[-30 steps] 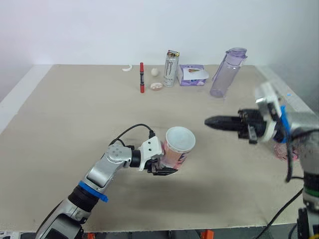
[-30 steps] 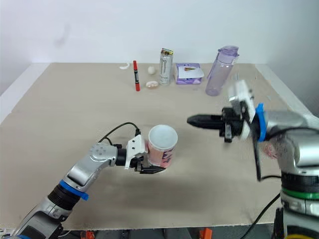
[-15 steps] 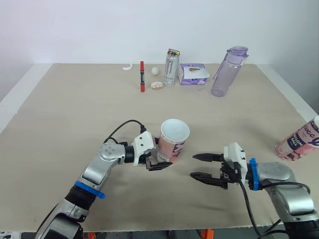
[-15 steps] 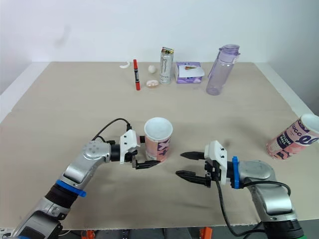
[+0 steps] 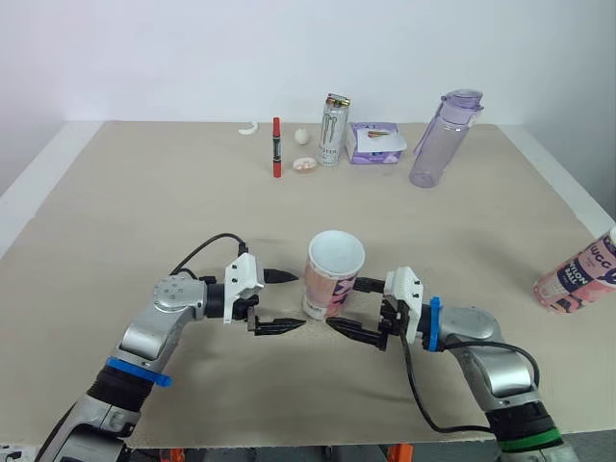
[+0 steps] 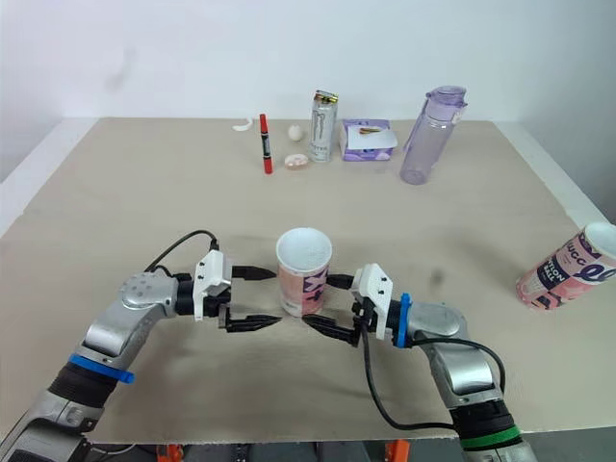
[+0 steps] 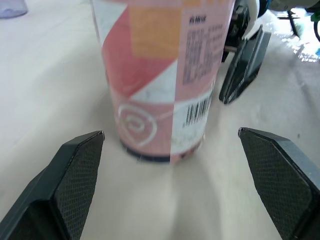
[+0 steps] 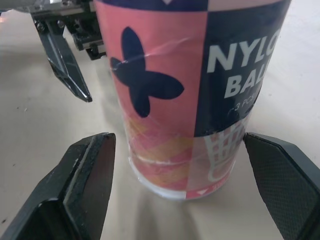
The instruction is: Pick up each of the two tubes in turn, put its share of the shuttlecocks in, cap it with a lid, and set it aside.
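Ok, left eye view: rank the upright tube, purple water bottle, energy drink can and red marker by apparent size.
1. The purple water bottle and the upright tube look alike; the tube stands nearer the camera, so I won't rank them.
2. The energy drink can.
3. The red marker, the slimmest.

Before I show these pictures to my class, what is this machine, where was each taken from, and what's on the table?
It is a humanoid robot with two arms, each ending in black two-fingered jaws. The two wide pictures come from its head camera; the two close ones from wrist cameras. On the beige table a pink patterned cardboard tube stands upright, open-topped. The left jaws and right jaws are open, one on each side of it; nothing is held. A second pink tube lies tilted at the right edge. At the far side: a silver drinks can, a clear purple bottle, a red pen.
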`<state>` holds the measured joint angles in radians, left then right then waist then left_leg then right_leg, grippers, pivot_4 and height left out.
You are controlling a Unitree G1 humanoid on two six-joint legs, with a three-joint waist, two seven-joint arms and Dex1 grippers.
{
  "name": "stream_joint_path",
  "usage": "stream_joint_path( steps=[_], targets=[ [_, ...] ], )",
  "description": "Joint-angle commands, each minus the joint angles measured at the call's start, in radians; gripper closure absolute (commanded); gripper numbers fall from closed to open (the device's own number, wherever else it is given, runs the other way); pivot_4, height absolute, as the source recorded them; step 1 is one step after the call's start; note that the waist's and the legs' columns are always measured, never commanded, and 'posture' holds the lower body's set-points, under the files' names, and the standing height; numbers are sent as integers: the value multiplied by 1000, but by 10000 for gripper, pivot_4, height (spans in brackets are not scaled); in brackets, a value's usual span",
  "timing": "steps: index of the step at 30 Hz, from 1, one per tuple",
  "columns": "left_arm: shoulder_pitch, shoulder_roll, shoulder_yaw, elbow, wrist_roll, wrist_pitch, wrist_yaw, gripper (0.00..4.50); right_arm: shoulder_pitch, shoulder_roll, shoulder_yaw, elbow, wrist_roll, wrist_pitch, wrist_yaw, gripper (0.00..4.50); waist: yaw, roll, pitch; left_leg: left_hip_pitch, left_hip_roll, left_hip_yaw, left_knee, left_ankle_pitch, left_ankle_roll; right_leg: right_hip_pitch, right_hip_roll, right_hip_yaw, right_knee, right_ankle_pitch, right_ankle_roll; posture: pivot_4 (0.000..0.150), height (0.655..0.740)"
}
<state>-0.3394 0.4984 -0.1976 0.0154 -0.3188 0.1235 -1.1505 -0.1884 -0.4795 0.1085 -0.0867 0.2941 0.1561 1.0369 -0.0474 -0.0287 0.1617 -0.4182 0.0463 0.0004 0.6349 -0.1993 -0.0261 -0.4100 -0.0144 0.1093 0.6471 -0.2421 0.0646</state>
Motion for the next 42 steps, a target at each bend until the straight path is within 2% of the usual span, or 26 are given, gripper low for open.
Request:
stream_joint_path(
  steps=[1,17,42],
  targets=[
    [24,26,51,-51,-23,-44,-7,0,-29,23,26,6,-11,-18,-15,1275,0,0,0,0,0,0,0,0,0,0,0,0,0,0,0,1500,7400],
    [160,46,106,-157,-47,-40,41,0,-160,132,115,140,-54,-70,-29,1275,0,0,0,0,1,0,0,0,0,0,0,-1,1,0,-1,1500,7400],
    [130,18,61,-117,-27,-50,51,0,-222,183,143,178,-70,-85,-20,1275,0,0,0,0,1,-1,0,0,0,0,1,-1,1,2,0,1500,7400]
  ],
)
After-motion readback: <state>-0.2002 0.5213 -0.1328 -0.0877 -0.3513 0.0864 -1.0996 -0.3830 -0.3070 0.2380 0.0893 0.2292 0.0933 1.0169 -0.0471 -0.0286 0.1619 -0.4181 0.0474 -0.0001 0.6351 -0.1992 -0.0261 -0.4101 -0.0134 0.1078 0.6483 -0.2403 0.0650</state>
